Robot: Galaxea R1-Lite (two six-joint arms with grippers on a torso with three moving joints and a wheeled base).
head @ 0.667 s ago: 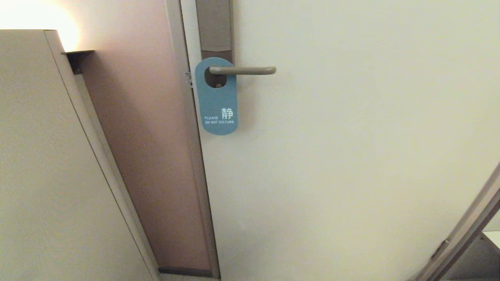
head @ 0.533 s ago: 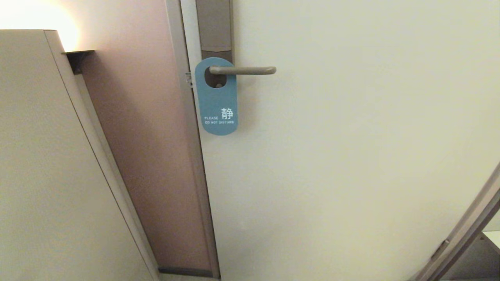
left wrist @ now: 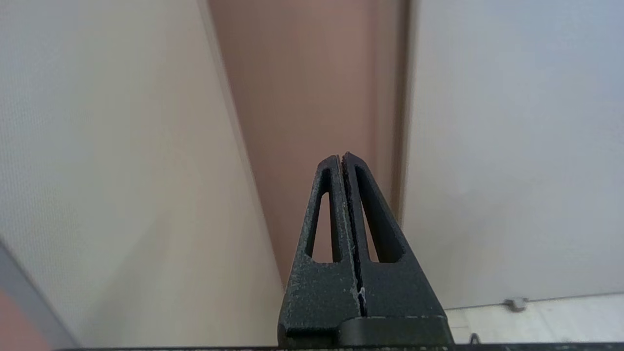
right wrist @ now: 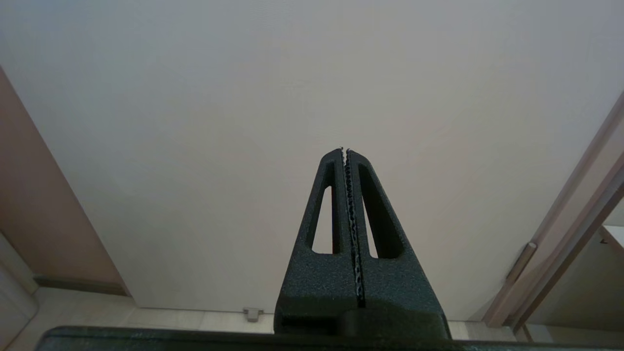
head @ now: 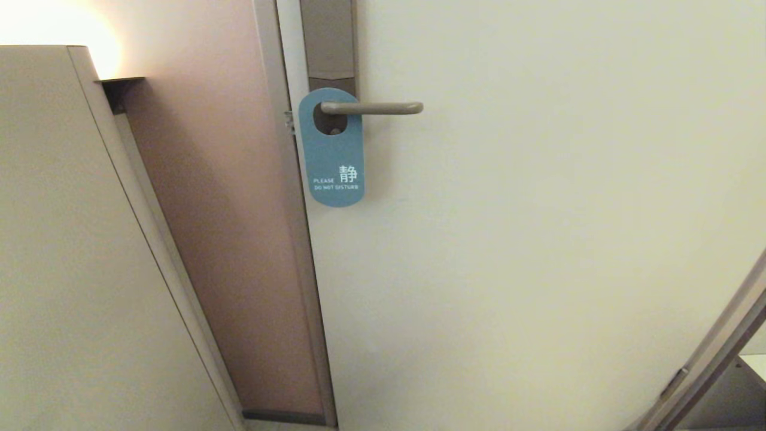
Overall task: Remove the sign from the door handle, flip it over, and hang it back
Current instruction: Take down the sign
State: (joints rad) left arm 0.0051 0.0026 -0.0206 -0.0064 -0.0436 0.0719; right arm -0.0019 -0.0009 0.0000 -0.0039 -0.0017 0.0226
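Observation:
The sign (head: 333,161) hangs by its oval hole from the door handle (head: 377,108), blue face out, with white "PLEASE DO NOT DISTURB" lettering. The handle is a slim beige-grey lever pointing right from a tall grey-brown lock plate (head: 328,39). Neither arm shows in the head view. My left gripper (left wrist: 341,157) is shut and empty, low down, facing the brown strip beside the door frame. My right gripper (right wrist: 344,150) is also shut and empty, low down, facing the pale door face. Sign and handle do not appear in either wrist view.
A pale door (head: 538,239) fills the middle and right. A brown wall strip (head: 227,239) and the door frame (head: 293,239) run down its left. A beige cabinet side (head: 66,269) stands at the left. The door frame's hinge side slants at the lower right.

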